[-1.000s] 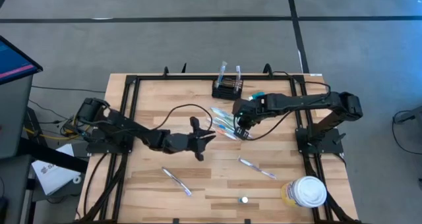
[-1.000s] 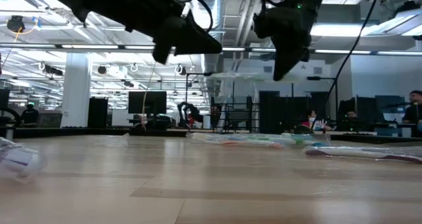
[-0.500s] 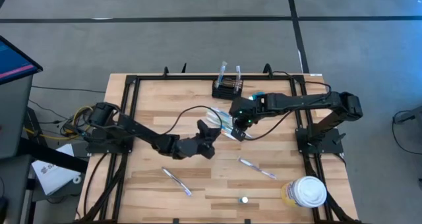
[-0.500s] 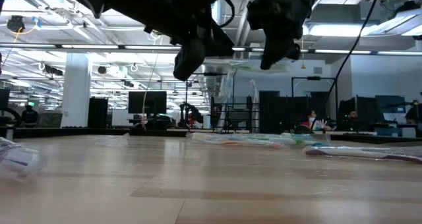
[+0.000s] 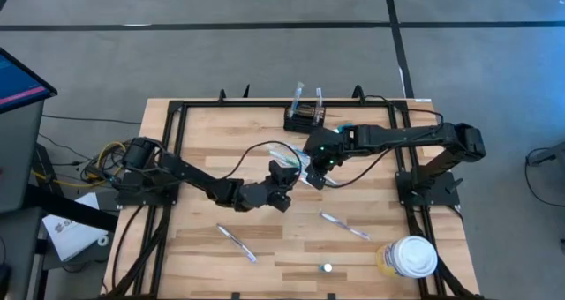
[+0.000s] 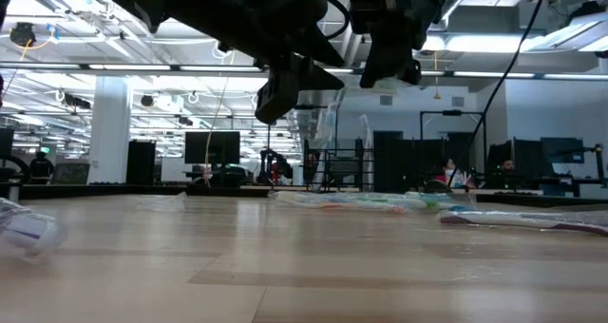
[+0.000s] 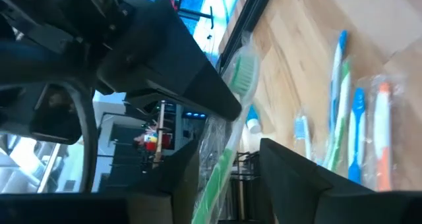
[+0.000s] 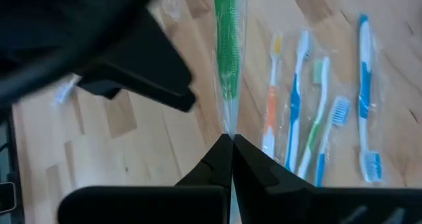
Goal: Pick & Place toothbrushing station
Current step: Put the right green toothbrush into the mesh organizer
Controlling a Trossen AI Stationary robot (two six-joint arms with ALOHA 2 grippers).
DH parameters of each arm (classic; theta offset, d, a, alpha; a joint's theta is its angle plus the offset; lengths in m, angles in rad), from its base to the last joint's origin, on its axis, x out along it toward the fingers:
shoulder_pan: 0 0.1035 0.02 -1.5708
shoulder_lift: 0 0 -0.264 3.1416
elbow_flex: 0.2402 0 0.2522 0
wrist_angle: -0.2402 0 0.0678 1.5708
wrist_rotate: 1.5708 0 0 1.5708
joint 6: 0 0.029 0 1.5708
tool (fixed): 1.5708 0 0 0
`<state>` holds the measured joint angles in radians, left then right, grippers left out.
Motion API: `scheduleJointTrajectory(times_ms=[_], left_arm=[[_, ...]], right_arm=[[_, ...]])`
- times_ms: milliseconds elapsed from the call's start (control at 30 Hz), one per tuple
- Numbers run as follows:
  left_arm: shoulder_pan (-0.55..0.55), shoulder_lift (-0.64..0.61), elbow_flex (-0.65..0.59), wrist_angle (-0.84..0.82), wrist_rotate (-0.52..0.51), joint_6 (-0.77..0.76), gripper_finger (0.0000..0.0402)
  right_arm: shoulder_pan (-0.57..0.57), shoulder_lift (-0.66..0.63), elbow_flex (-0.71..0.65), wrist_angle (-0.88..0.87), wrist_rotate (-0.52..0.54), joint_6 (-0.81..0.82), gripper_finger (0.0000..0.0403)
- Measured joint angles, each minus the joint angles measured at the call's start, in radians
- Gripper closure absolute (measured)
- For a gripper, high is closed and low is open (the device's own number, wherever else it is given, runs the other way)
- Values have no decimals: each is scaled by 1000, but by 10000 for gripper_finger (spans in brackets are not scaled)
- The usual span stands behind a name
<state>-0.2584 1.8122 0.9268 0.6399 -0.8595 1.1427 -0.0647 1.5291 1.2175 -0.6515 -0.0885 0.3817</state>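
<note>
The left claw (image 5: 284, 170) has turned and shifted slightly over the past second and now sits just beside the right claw (image 5: 320, 164), above the middle. Its fingers have spread and stand open on either side of a green toothbrush (image 8: 226, 43) in a clear wrapper. The right claw is closed, pinching that wrapper by its end and holding the brush up off the counter. This looks like a handover about to happen: the left claw is lined up to take the brush, though it has not closed on it yet.

The station (image 5: 305, 119), a black mesh holder, stands at the far edge, right of centre, with two wrapped brushes upright in it. More wrapped brushes (image 8: 316, 112) lie in a cluster under the claws, and single ones (image 5: 237, 243) lie nearer. A white-lidded tub (image 5: 411, 256) sits at the near right corner.

The counter is pale wood in a black frame. Beyond it is a big open workspace with monitors, racks and seated people.
</note>
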Motion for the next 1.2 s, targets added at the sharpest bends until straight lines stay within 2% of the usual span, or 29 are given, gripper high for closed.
scheduleJointTrajectory(times_ms=[167,367,633,933,1200], left_arm=[[30,0,0,8,20,30,234],[55,0,0,14,56,29,247],[55,0,0,14,38,28,290],[55,1,-2,-1,40,29,384],[55,1,-2,1,43,29,382]], right_arm=[[0,0,0,25,-3,0,403],[0,0,0,58,-23,0,403],[0,0,0,59,-23,-4,403],[-1,-1,2,69,-24,-8,403],[-1,-1,2,68,-26,-17,403]])
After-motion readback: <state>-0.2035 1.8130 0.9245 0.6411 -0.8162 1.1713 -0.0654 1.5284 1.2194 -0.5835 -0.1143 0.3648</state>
